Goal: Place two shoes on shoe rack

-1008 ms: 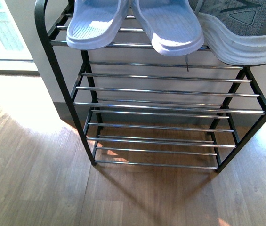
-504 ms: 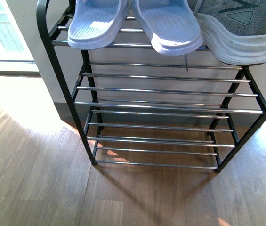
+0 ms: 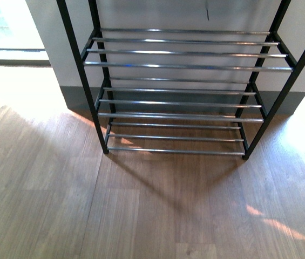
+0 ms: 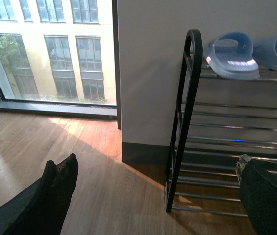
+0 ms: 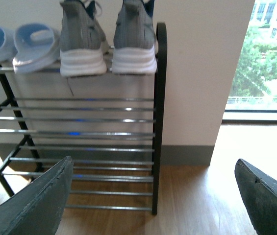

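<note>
Now the front view has dropped below the black-framed, chrome-barred shoe rack (image 3: 184, 81), whose top shelf, seen from the right wrist, carries both grey knit white-soled sneakers (image 5: 108, 36) beside pale blue slippers (image 5: 18, 44), so with left gripper (image 4: 153, 196) and right gripper (image 5: 153, 196) both spread wide and empty, the task looks done.

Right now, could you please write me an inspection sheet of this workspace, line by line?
Surface: wood floor, sunlit patches, bare in front of the rack.
Job's things: two shoes stand side by side on the top shelf of the rack, soles at the shelf edge, at the end beside the window.
Clutter: two pale blue slippers on the same top shelf, at the other end; lower shelves hold nothing.
Claws: left claw open, holding nothing; right claw open, holding nothing.
Cables: nothing seen.
Surroundings: white wall behind the rack, windows on both sides.
</note>
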Robot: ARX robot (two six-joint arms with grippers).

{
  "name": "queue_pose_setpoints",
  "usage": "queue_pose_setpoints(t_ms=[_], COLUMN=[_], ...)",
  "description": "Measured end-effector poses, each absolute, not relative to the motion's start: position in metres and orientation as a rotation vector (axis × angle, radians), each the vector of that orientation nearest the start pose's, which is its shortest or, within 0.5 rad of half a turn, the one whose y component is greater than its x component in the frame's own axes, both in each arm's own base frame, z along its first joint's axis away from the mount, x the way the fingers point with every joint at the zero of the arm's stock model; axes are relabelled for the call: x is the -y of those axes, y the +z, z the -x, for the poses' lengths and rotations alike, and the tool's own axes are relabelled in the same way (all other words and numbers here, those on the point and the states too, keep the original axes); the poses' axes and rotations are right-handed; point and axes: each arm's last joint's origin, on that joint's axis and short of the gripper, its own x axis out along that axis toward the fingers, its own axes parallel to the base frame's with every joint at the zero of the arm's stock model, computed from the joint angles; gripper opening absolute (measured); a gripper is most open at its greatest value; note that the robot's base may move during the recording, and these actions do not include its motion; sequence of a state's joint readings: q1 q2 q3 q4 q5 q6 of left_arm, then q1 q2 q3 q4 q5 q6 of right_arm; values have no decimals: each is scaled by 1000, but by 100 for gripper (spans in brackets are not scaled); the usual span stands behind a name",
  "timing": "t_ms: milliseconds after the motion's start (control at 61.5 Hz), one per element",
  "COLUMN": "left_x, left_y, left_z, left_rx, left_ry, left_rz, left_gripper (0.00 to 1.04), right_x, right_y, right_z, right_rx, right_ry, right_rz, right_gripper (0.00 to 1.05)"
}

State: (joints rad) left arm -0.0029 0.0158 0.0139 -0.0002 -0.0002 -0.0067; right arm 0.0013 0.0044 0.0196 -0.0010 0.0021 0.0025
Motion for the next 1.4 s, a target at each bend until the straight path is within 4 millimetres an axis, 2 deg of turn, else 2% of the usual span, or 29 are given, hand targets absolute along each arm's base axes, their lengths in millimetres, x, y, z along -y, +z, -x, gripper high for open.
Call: queue_pose_setpoints(t_ms=[1398], left_x=[0], left_y=[167], left_z=[-98], left_rx=[-2], left_ry=[-2], left_rz=[7], left_gripper=[95], right_x=[0], right_y=[170], right_z=[-97], right_rx=[14], right_ry=[2], right_rz=[-2], right_gripper=[96])
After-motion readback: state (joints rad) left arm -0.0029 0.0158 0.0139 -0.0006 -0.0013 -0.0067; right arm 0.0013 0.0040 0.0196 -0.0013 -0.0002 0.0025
